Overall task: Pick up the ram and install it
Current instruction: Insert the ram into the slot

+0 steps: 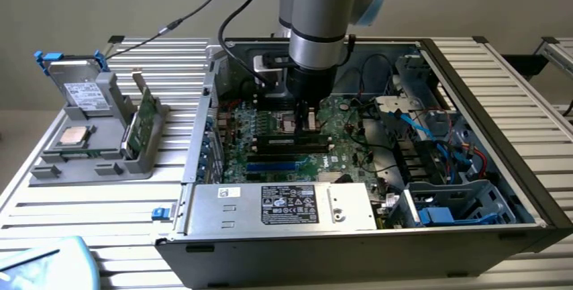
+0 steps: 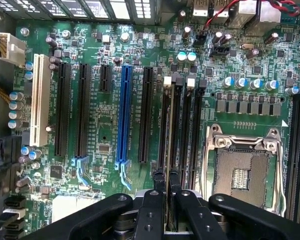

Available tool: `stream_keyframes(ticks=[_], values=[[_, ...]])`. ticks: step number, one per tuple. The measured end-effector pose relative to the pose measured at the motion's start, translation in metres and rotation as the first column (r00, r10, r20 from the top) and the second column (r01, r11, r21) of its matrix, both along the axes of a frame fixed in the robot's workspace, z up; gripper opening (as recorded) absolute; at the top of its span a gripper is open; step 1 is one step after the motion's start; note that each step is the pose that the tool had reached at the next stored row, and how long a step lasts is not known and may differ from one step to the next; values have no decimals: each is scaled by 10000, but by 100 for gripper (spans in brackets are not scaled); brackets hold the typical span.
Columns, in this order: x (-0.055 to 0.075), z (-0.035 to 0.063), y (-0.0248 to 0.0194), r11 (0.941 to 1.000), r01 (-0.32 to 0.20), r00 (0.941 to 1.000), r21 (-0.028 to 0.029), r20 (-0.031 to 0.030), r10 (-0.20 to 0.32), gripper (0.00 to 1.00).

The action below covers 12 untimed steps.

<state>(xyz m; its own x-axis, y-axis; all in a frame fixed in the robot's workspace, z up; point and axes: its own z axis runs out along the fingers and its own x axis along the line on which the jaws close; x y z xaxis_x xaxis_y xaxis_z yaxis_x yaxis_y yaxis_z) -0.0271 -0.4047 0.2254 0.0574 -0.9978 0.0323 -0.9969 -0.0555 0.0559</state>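
Green motherboard (image 2: 140,186) below: my fingers (image 2: 156,200) pinch the ram (image 2: 169,145) edge-on along its black slot (image 2: 162,125); best kept square, pressed evenly.

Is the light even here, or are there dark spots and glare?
Exterior view: soft, even light, though the computer case is dimmer inside under the arm. Wrist view: the metal socket frame glints; the end effector gripping the memory stick looks dark.
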Motion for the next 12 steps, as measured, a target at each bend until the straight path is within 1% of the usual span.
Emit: stream_keyframes(ticks=[8, 12], values=[[2, -20, -5, 10000, -2, 10000, -3, -63, 2, 15], [25, -22, -8, 10000, -2, 10000, -4, -76, 2, 15]])
